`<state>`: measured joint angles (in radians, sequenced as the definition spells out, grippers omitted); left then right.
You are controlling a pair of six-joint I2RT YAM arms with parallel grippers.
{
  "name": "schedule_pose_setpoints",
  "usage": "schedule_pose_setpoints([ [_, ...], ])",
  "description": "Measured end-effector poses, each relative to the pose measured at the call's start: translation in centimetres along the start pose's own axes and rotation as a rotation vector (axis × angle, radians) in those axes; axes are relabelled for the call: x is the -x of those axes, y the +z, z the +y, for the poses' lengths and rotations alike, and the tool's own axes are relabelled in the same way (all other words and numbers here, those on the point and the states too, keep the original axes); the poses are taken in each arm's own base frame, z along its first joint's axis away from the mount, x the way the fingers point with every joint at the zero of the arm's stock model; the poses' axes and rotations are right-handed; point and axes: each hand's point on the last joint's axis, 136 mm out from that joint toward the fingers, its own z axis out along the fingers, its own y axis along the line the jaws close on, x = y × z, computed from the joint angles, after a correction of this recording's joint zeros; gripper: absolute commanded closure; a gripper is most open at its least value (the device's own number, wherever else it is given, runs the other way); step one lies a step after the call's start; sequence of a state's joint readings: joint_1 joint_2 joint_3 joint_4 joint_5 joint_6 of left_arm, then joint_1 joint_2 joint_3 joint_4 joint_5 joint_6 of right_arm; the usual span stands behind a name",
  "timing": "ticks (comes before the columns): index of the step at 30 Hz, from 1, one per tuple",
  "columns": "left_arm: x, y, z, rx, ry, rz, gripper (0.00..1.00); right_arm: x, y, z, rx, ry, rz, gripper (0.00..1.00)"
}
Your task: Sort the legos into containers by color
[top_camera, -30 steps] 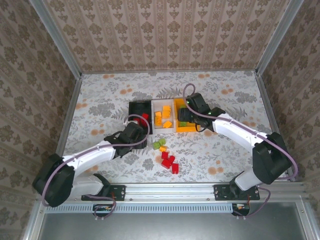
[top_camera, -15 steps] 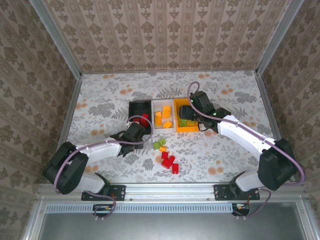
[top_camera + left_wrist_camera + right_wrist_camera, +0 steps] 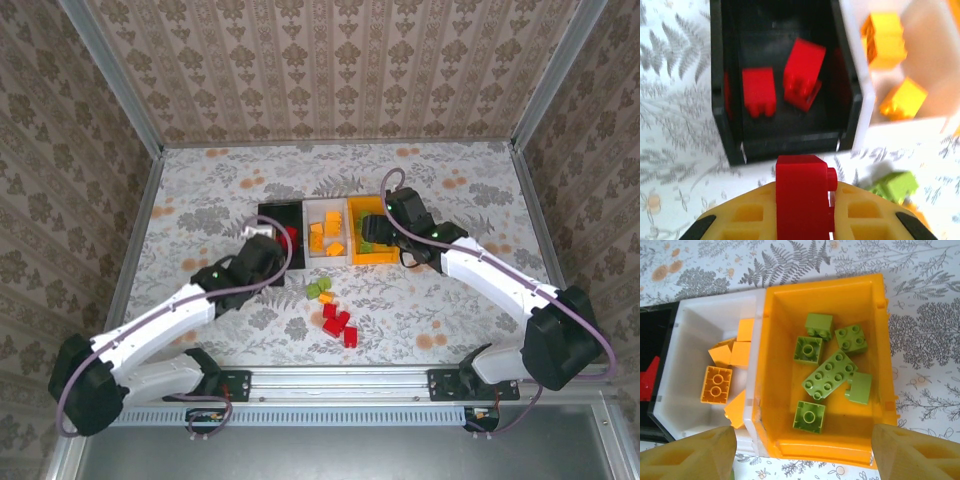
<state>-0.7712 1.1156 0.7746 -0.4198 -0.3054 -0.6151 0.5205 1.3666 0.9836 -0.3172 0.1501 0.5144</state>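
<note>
The containers [image 3: 365, 258] stand side by side in a row on the tabletop [image 3: 200, 180], with legos [image 3: 830, 376] inside each. Just before the row, loose legos [image 3: 337, 322] lie on the tabletop.

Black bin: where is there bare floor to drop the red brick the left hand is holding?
Bare floor: the far end of the black bin, between its far wall and the two red bricks. Those two crowd the near half. The held brick in the left hand hangs just outside the near wall.
</note>
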Motion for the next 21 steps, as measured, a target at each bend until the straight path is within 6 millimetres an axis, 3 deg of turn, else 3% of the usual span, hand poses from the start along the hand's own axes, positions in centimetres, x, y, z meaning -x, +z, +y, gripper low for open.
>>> schedule_pose_setpoints([
  [3, 2.5, 2.1, -0.2, 0.039, -0.008, 0.0, 0.86, -0.7, 0.2, -0.4, -0.009, 0.007, 0.015, 0.27],
  [6, 3.4, 5.0, 0.8, 0.103, -0.008, 0.044, 0.85, -1.2, 0.1, -0.6, -0.011, 0.01, 0.02, 0.27],
  [9, 3.6, 7.6, 1.9, 0.149, -0.014, 0.086, 0.78, -1.5, -0.3, -0.9, -0.008, 0.011, 0.018, 0.27],
  [11, 3.7, 8.8, 2.4, 0.169, -0.016, 0.106, 0.66, -1.8, -0.7, -0.9, 0.002, 0.012, 0.02, 0.27],
  [14, 4.0, 9.8, 2.6, 0.177, -0.01, 0.121, 0.37, -2.8, -1.2, -0.8, 0.032, 0.012, 0.038, 0.26],
  [20, 5.6, 8.5, 0.7, 0.105, -0.016, 0.081, 0.0, -5.9, -1.7, 1.1, 0.118, -0.035, 0.117, 0.25],
  [21, 6.0, 7.8, 0.2, 0.083, -0.016, 0.066, 0.0, -6.7, -1.8, 1.9, 0.144, -0.06, 0.137, 0.25],
])
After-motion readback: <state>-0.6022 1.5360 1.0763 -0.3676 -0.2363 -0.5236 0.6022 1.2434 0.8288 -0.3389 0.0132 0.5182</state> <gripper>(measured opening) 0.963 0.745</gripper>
